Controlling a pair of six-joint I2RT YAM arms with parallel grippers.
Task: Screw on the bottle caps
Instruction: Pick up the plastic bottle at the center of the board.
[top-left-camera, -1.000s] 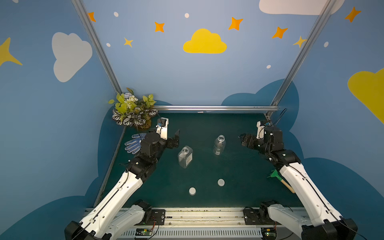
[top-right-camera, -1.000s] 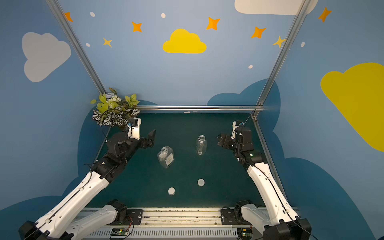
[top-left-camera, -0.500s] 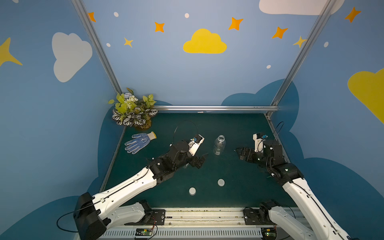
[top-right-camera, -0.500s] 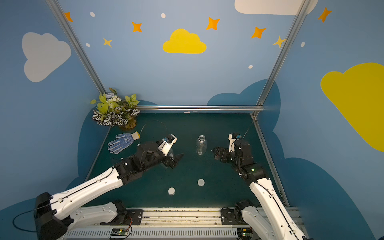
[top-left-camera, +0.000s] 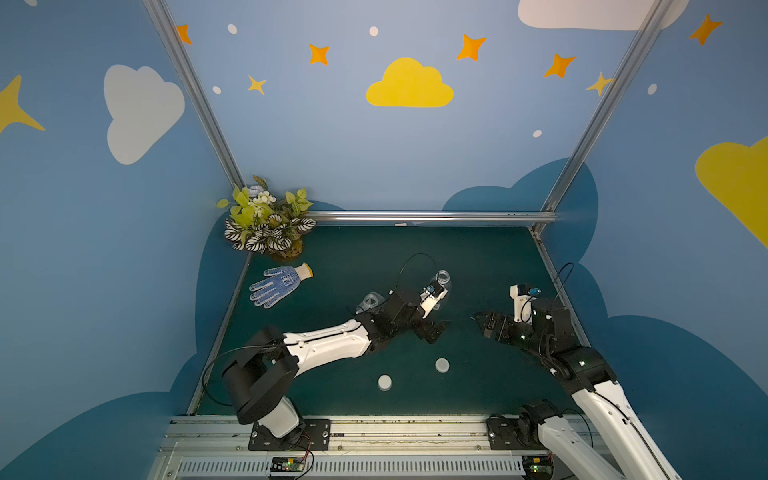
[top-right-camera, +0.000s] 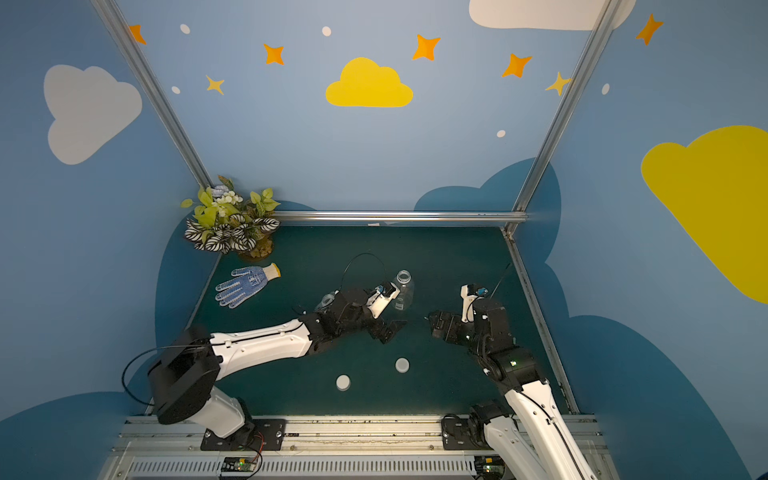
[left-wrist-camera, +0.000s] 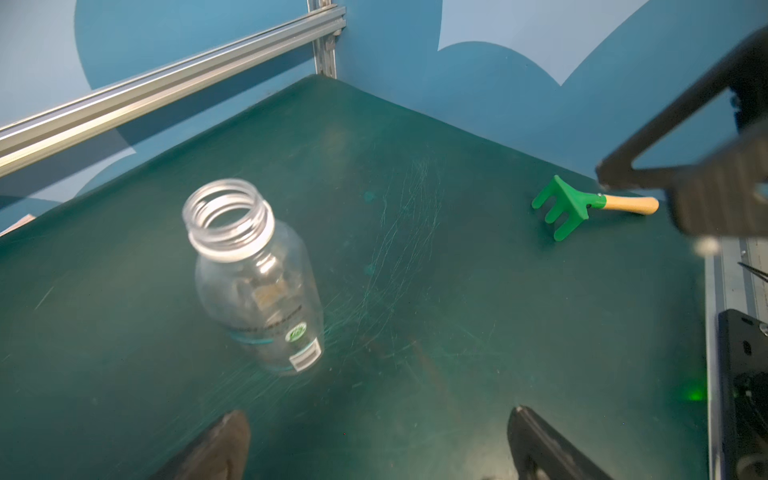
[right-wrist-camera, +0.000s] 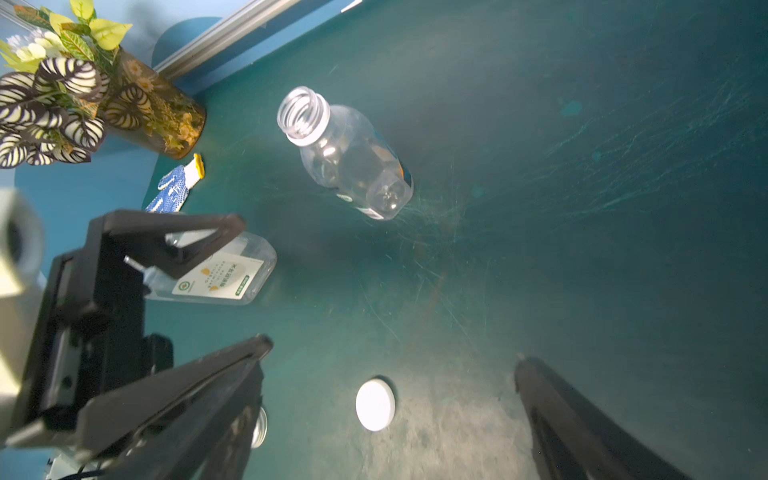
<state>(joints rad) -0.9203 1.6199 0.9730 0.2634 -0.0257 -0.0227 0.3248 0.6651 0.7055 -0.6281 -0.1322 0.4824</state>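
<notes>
1. The left claw (top-left-camera: 437, 328) is hanging over the green mat (top-left-camera: 332, 257) with its jaws spread all the way and nothing between them. In its wrist view the round bottle (left-wrist-camera: 257, 282) is sitting ahead but off to one side of the jaw line, not between the fingers.
2. The right claw (top-left-camera: 480, 325) is gaping and empty too, pointing in toward the middle and fairly near the left one. In its wrist view one cap (right-wrist-camera: 375, 405) is lying flat on the mat ahead, roughly in line with the gap.
3. The round bottle is standing upright with its neck bare, just beside the wrist end of the left arm (top-left-camera: 328, 345). The flat-sided bottle (top-left-camera: 370, 301) is uncapped too, and in both top views that arm is half hiding it.
4. The other cap (top-left-camera: 385, 382) is resting nearer the front rail (top-left-camera: 415, 434), apart from the first and well apart from both bottles.
5. My guess is the left is going for the round bottle and the right for a cap. The left wants the body centred before pinching gently below the shoulder (thin clear plastic, it'll probably buckle or tip). The right wants its fingertips right down at the mat on either side of the rim, since the cap is so low.
6. The claws are crowding each other, so I'd be staggering them. The glove (top-left-camera: 280, 284), plant (top-left-camera: 270, 226) and rake (left-wrist-camera: 565, 208) are sitting well clear.
</notes>
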